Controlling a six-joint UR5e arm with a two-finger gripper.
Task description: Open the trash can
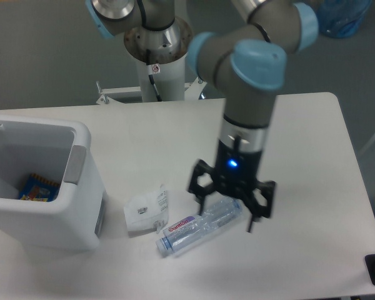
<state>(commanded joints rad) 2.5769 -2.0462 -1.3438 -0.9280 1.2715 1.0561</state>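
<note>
The trash can (40, 187) sits at the left edge of the white surface (300, 144), its top open and a colourful packet (34, 187) lying inside (grey tab on the right rim). The gripper (228, 220) hangs with fingers spread apart, holding nothing, over the right end of a clear plastic bottle (200, 225). A small white packet (146, 211) lies between bottle and can.
</note>
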